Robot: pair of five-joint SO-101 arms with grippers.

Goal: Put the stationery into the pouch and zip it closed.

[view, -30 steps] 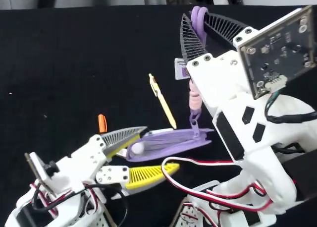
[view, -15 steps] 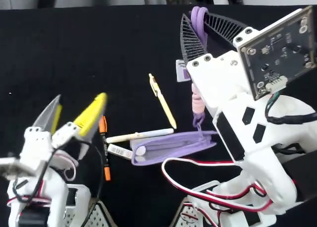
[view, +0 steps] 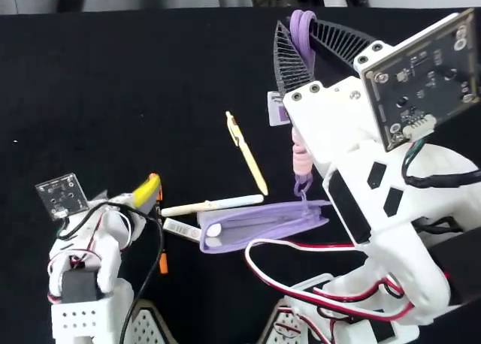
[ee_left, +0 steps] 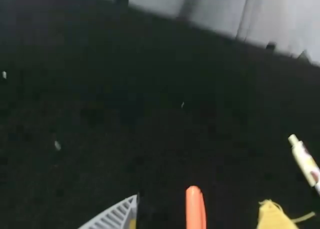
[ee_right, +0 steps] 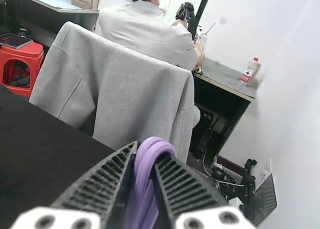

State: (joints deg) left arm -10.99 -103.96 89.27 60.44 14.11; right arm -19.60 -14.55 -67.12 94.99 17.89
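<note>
The purple pouch (view: pixel 263 222) lies open on the black table, with a white item inside its left end. A pink strap runs up from its zipper to a purple loop (view: pixel 303 30). My right gripper (view: pixel 302 21) is shut on that loop (ee_right: pixel 147 164) above the table's far side. My left gripper (ee_left: pixel 197 219) is open, its grey finger (ee_left: pixel 117 216) and yellow finger (ee_left: pixel 272 216) on either side of the orange marker (ee_left: pixel 195 209). In the high view the left arm covers part of that marker (view: pixel 159 261). A yellow pen (view: pixel 246 162), a cream pen (view: pixel 213 205) and a small white tube (view: pixel 180 228) lie loose.
A small white and purple card (view: pixel 275 107) lies beside the right arm's base of fingers. The right arm's bulky body (view: pixel 376 209) overhangs the pouch's right end. Cables (view: pixel 301 269) trail near the table's front edge.
My left gripper left the pouch's left end, swung back to the left and came down over the orange marker. The cream pen and white tube are uncovered. The right arm has kept still.
</note>
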